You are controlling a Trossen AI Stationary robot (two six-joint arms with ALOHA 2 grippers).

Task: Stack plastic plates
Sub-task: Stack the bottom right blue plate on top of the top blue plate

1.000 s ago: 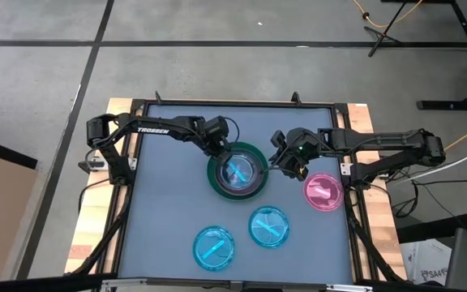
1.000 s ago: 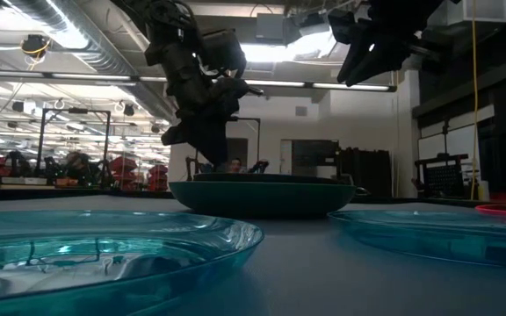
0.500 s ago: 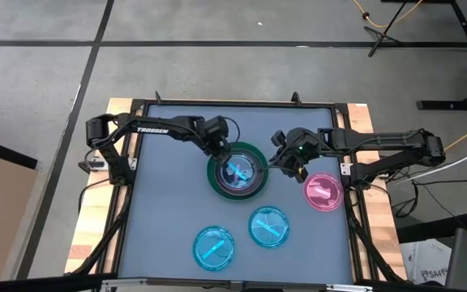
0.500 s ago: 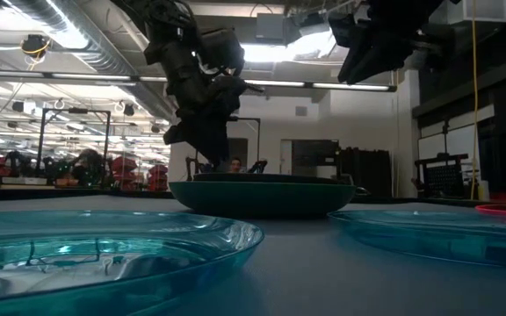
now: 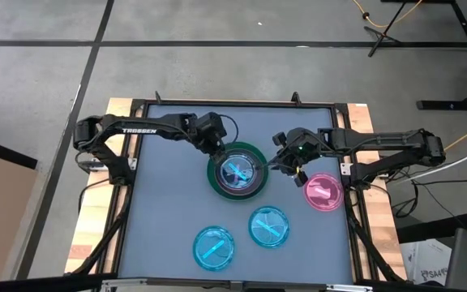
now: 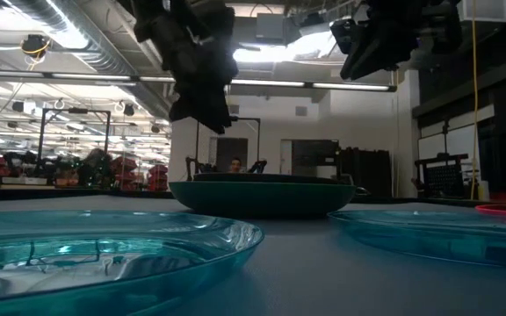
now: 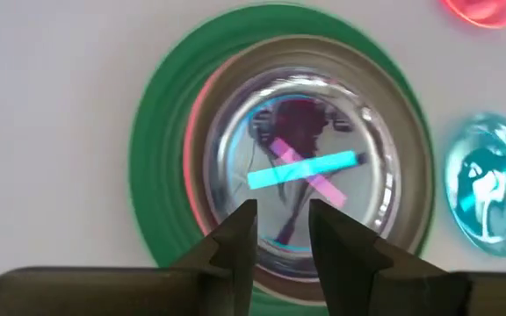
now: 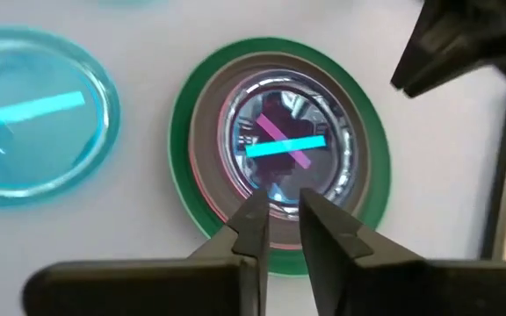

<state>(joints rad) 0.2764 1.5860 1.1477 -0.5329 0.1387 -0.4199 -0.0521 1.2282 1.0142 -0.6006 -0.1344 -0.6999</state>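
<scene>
Seemingly stack (image 5: 237, 171) between both tools.

High view: overhead, looking straight down on the whole grey table (image 5: 169, 227). Low view: at tabletop level, facing across the table into the room. Left and right wrist views: close, looking down past each arm's own dark fingers. All four share the round dark green plastic plate (image 5: 237, 171) (image 6: 266, 195) (image 7: 161, 149) (image 8: 185, 132).

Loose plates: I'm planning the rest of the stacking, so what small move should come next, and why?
Probably the right gripper should swing to the pink plate. It hovers empty beside the green-based stack, nearest that plate; two cyan plates also lie loose.
</scene>
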